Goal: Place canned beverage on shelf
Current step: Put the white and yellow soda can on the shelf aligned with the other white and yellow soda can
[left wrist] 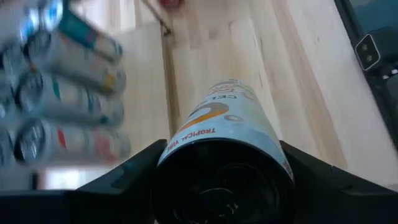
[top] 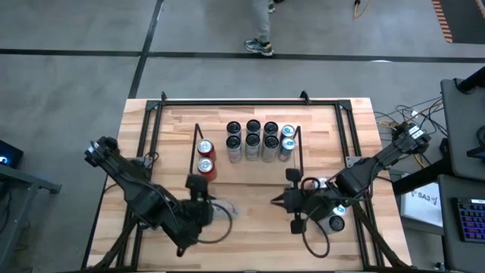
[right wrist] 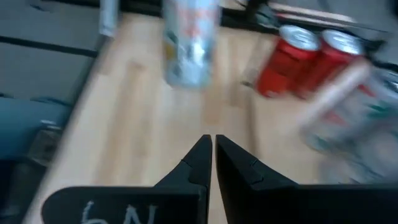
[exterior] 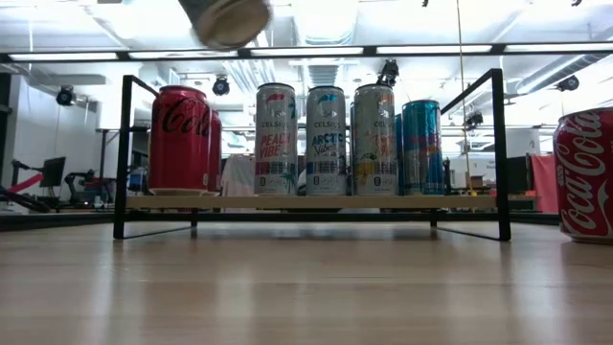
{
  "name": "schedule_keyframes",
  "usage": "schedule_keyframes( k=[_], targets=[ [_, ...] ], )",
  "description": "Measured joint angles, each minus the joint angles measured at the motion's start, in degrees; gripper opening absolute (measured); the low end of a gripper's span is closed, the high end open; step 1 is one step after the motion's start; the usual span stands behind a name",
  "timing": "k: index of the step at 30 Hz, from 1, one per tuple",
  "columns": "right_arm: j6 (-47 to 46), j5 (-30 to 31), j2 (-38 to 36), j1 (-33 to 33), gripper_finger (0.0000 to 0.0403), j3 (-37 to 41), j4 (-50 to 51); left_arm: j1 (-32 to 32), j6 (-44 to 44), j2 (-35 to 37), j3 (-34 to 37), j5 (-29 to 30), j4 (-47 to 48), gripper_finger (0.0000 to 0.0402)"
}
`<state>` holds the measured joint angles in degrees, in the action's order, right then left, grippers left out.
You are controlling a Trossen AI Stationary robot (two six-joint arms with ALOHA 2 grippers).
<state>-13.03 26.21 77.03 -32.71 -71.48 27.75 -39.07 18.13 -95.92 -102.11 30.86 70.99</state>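
Closest to me, my left gripper (left wrist: 224,180) pinches one white can (left wrist: 227,134) near the shelf (top: 194,152); I count two red cans (top: 205,157) and eight others on it. My right gripper (right wrist: 213,149) is pressed together

The left arm reaches in from the table's left side, its wrist turned toward the middle, and the left gripper (top: 220,210) has both fingers (left wrist: 124,174) spread wide and pressed against the sides of a white can (left wrist: 225,140). The right arm comes in from the right, its right gripper (right wrist: 213,144) pointing left with fingers pressed together and nothing between them.
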Motion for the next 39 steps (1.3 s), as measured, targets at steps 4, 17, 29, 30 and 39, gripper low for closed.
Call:
schedule_keyframes(
  k=[4, 17, 29, 30, 39],
  targets=[
    [1.1, -7.2, 0.0, 0.1, 0.0013, 0.9, -7.1, 0.1, -9.0, -4.2, -2.5, 0.2, -4.1, 0.0247],
    [0.5, -11.5, 3.5, 0.1, 0.0141, 1.1, -9.4, 0.4, -20.6, -10.3, -6.0, 1.3, -11.7, 0.0247],
    [1.2, -11.2, 10.1, 2.6, 0.0366, -2.1, -10.1, 1.9, -20.7, -10.8, -6.0, 1.3, -12.2, 0.0247],
    [1.6, -11.2, 10.5, 2.9, 0.037, -2.2, -10.3, 2.1, -20.7, -10.8, -6.0, 1.4, -12.6, 0.0247],
    [3.9, -13.3, 13.2, 5.9, 0.0373, -2.5, -13.9, 3.8, -21.1, -10.8, -6.0, 1.7, -13.7, 0.0247]
  ],
)
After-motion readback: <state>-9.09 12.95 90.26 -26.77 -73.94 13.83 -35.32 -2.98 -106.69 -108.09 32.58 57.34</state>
